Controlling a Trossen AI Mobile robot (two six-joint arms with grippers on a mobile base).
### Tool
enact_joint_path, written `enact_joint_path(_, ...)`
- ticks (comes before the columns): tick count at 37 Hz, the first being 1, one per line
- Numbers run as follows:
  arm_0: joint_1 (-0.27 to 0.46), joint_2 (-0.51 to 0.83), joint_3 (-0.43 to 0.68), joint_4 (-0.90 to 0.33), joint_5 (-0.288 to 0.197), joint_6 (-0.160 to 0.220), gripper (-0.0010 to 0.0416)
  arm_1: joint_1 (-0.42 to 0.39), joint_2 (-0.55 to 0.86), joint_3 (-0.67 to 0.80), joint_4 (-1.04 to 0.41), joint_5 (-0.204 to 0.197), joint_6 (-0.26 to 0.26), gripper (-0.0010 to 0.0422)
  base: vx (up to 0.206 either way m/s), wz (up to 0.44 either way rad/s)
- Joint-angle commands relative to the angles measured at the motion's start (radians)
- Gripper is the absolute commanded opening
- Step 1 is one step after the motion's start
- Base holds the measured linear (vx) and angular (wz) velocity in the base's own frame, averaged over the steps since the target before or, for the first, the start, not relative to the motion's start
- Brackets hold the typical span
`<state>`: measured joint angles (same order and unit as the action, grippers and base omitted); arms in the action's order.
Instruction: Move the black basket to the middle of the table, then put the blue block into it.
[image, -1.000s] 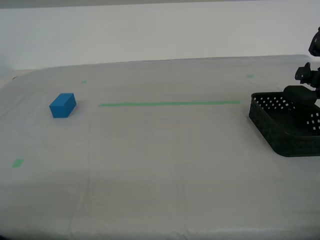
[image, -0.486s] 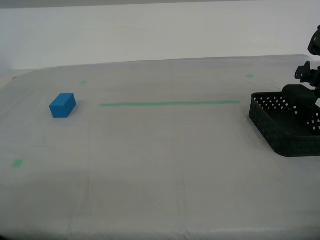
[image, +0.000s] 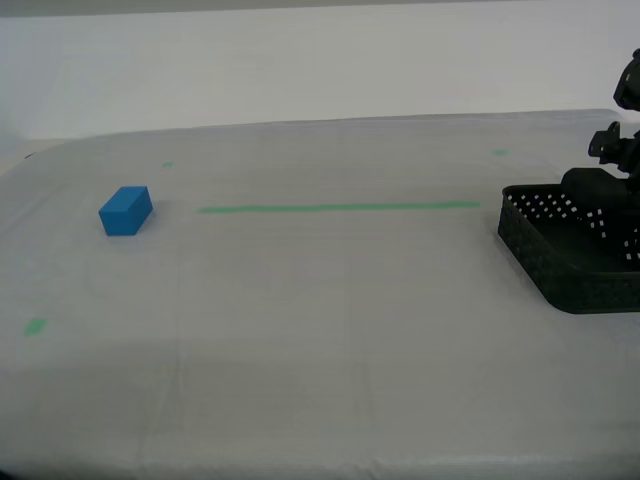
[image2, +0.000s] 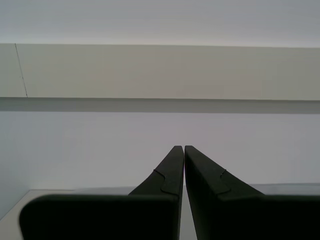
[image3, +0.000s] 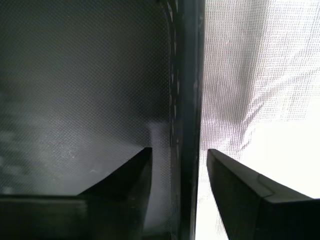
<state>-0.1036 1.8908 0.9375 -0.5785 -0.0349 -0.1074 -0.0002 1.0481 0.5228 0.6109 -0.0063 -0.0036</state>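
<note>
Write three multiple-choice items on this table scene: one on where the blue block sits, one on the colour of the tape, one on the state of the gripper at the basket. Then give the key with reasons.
1. Where is the blue block?
A. Inside the basket
B. On the cloth toward the exterior view's left
C. Held in a gripper

2. What colour is the tape line on the table?
A. Green
B. Red
C. Yellow

3. How does my first gripper stand at the basket?
A. Shut, far above it
B. Open, astride its wall
C. Holding the block

Key:
1 B: the blue block lies alone on the table, far from the black basket.
2 A: the tape line is plainly green.
3 B: my first gripper has one finger inside the basket wall and one outside, with gaps on both sides.
</note>
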Motion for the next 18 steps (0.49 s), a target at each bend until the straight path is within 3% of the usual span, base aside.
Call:
enact_joint_path(1, 0.001, 0.0, 0.0, 0.002, 0.002, 0.003, 0.0132, 0.0, -0.001, 0.0, 0.005, -0.001, 0.001, 0.0, 0.0, 0.0)
enact_joint_path(18, 0.002, 0.0, -0.003, 0.011, 0.003, 0.003, 0.0157, 0.0, -0.001, 0.0, 0.005, -0.001, 0.001, 0.0, 0.0, 0.0)
